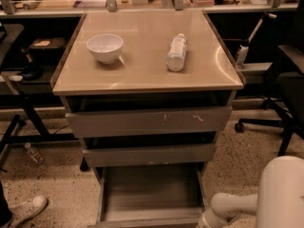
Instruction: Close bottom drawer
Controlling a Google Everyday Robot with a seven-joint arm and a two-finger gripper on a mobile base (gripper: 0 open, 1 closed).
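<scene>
The bottom drawer (149,191) of the tan-topped cabinet (142,75) is pulled far out, showing its grey wood-grain box. Its front edge (147,221) lies at the bottom of the view. The middle drawer front (149,154) and the wide scratched top drawer front (149,121) each stand slightly out. My white arm (232,204) comes in from the lower right. My gripper (205,221) is at the bottom edge, beside the bottom drawer's front right corner, mostly cut off by the frame.
A white bowl (105,47) and a lying plastic bottle (176,52) are on the cabinet top. A black office chair (285,80) stands to the right, dark stands (23,103) to the left. A small bottle (34,154) and a shoe (26,209) are on the speckled floor.
</scene>
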